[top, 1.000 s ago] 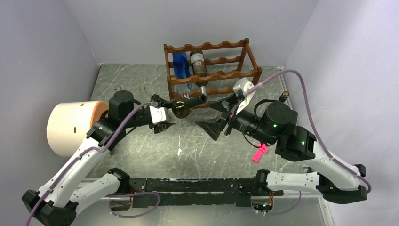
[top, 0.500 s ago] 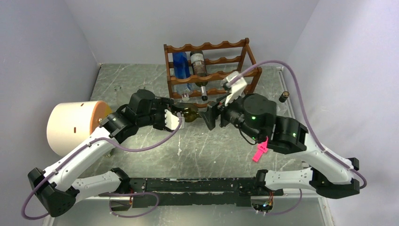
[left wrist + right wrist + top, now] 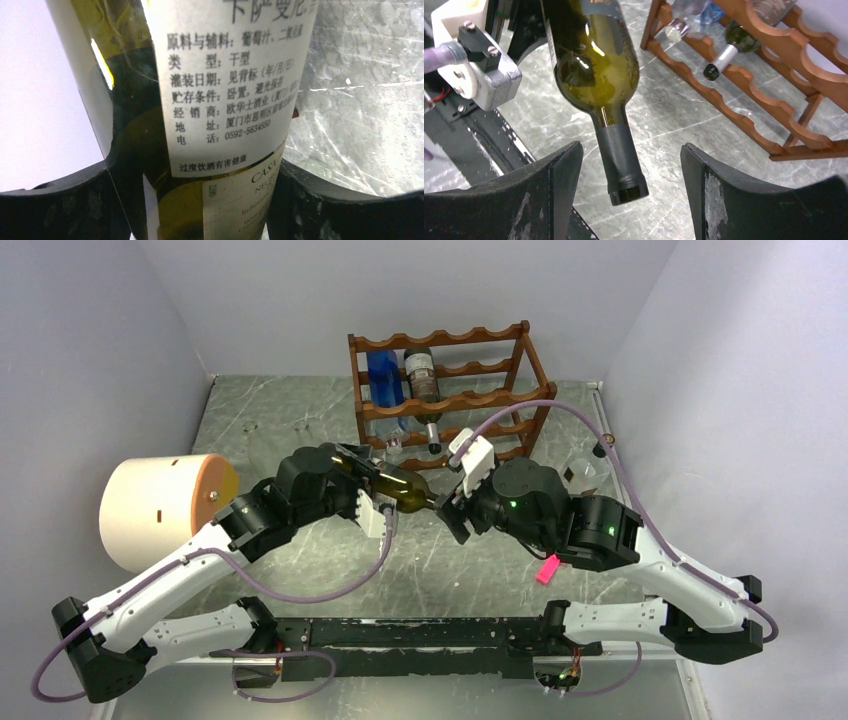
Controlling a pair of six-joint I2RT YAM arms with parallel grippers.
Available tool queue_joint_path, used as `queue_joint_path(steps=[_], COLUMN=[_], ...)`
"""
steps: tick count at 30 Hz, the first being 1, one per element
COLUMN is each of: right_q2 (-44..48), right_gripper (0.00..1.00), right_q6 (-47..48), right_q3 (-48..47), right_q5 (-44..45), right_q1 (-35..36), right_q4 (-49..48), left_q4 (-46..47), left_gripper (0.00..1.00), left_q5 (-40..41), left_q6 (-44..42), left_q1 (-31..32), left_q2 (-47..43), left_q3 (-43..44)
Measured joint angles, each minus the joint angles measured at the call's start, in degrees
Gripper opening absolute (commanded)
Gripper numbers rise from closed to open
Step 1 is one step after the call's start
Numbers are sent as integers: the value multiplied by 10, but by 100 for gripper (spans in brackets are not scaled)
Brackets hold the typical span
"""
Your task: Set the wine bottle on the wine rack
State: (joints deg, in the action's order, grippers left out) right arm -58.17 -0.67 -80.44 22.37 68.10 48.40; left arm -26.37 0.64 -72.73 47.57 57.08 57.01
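A dark green wine bottle (image 3: 393, 482) with white labels is held above the table by my left gripper (image 3: 372, 502), shut on its body (image 3: 220, 125). Its black-capped neck (image 3: 621, 162) points at my right gripper (image 3: 449, 513), which is open; the neck tip lies between the two fingers (image 3: 559, 185) without touching them. The reddish-brown wine rack (image 3: 450, 390) stands at the back of the table, and also shows in the right wrist view (image 3: 784, 75). It holds a blue bottle (image 3: 384, 380) and a dark bottle (image 3: 422, 380).
A large white and orange cylinder (image 3: 160, 508) lies at the left. A pink tag (image 3: 549, 569) lies by the right arm. A small dark object (image 3: 603, 446) sits near the right wall. A black rail (image 3: 400, 632) runs along the near edge.
My left arm has swung the bottle round, so its neck points right and toward me. My right gripper has moved down and nearer, coming round the neck tip.
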Motion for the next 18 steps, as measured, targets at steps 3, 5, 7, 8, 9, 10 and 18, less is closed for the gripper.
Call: queue_joint_path(steps=[3, 5, 7, 8, 9, 10, 18], right_q2=[1, 1, -4, -10, -17, -25, -67], right_gripper=[75, 75, 75, 75, 74, 74, 48], right_q6=[16, 26, 34, 38, 41, 45, 71], right_q3=[12, 21, 26, 27, 28, 28, 35], right_q5=[-31, -54, -71, -80, -88, -95, -143], right_q1=[0, 0, 0, 0, 0, 0, 0], right_q4=[2, 7, 14, 17, 21, 24, 32], left_q4=[12, 18, 21, 21, 22, 24, 30], left_gripper=[7, 7, 7, 7, 7, 7, 7], left_q5=[4, 6, 7, 7, 7, 7, 8], left_q6=[-18, -27, -32, -34, -36, -38, -49], left_q1=[12, 17, 18, 19, 21, 22, 33], left_q2=[-10, -10, -10, -10, -11, -11, -31], left_q3=[-7, -9, -11, -11, -12, -13, -37])
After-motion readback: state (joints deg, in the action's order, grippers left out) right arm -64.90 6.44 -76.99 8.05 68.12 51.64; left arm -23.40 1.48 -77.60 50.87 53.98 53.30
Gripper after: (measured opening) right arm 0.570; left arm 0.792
